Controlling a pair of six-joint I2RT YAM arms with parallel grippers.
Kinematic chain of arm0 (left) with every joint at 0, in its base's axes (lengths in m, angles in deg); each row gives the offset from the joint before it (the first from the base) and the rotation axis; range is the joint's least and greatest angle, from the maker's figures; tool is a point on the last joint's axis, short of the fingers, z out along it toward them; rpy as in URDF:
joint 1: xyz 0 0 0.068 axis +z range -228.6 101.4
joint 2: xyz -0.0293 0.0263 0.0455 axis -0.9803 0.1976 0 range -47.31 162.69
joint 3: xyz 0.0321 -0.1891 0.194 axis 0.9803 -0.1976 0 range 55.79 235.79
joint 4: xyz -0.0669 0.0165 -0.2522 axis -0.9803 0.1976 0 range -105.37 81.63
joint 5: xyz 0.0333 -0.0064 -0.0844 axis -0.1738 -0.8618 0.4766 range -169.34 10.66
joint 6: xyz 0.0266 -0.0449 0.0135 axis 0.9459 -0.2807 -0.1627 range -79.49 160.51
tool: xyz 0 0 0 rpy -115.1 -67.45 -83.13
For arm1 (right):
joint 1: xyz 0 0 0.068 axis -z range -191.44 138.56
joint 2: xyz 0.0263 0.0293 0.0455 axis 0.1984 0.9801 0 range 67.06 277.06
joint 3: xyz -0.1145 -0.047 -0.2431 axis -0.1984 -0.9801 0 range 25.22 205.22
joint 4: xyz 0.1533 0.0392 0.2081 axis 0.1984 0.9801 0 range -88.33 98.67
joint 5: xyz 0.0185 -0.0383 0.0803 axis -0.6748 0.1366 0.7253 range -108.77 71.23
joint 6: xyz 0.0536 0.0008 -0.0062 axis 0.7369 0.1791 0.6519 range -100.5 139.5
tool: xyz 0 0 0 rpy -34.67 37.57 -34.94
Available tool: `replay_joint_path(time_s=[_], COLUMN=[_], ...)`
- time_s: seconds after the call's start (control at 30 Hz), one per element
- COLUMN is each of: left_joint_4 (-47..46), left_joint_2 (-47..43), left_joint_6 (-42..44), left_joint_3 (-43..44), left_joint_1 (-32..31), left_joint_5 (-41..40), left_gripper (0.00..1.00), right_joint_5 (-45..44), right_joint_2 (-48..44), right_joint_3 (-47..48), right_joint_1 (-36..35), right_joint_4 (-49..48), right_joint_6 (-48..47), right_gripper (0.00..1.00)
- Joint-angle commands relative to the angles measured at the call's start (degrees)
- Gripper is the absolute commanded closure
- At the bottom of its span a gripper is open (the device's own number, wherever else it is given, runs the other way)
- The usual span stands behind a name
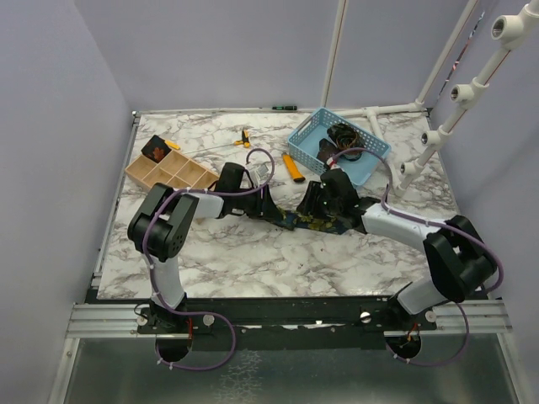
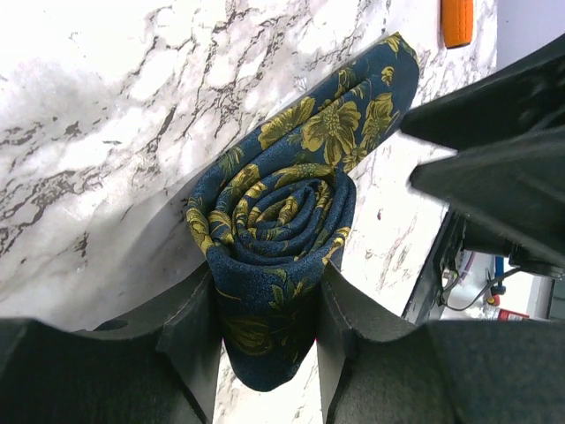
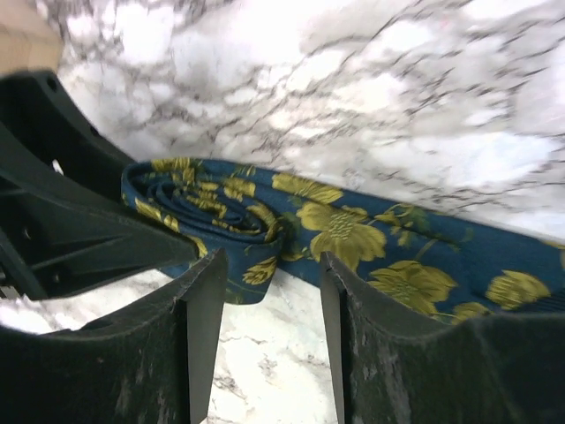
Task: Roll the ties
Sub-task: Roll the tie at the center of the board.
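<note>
The navy tie (image 2: 282, 212) with yellow-green flowers has one end wound into a tight coil standing on the marble. My left gripper (image 2: 265, 291) is shut on that coil, a finger pressed against each side. The unrolled length (image 3: 397, 265) runs off to the right along the table. My right gripper (image 3: 274, 265) stands open just short of the coil (image 3: 203, 208), nothing between its fingers. From above, both grippers, left (image 1: 278, 210) and right (image 1: 316, 206), meet over the tie (image 1: 313, 224) at mid table. A dark bundle of thin strands lies in the blue basket (image 1: 305, 133).
A wooden divided tray (image 1: 173, 172) sits at the back left. An orange-handled tool (image 1: 293, 168) lies beside the basket, and another small tool (image 1: 244, 139) lies behind it. White pipe framing (image 1: 455, 118) rises at the back right.
</note>
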Motion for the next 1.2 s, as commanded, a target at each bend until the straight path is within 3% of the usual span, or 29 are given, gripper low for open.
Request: replay_joint_path(time_s=[0.0,0.1,0.27,0.73,1.17], left_joint_4=[4.27,7.09,10.58,18.59,38.41], left_joint_2=[-2.47,-4.55,-10.28,-21.40,-17.81], left_joint_6=[0.19,-0.03,-1.05,-6.11,-0.40], left_joint_3=[-2.44,-3.13,-5.14,-7.95,1.55], left_joint_1=[-0.45,-0.52,-1.52,-1.68,-7.82], left_joint_5=[-5.06,-7.76,-12.60,-25.15,-48.93], left_gripper=[0.93,1.00,1.00,1.00,1.00], right_joint_5=[-14.08,-17.06,-17.16,-10.86,-10.95], right_joint_2=[-3.27,-1.34,1.99,-0.38,-4.41], right_joint_3=[0.06,0.14,-1.84,-13.10,-17.66], right_joint_1=[0.19,2.11,2.84,-0.79,-11.33], right_joint_4=[6.96,8.65,7.69,4.74,4.89], right_joint_6=[-0.82,-0.98,-0.94,5.80,12.49], right_gripper=[0.50,0.53,0.59,0.67,0.68])
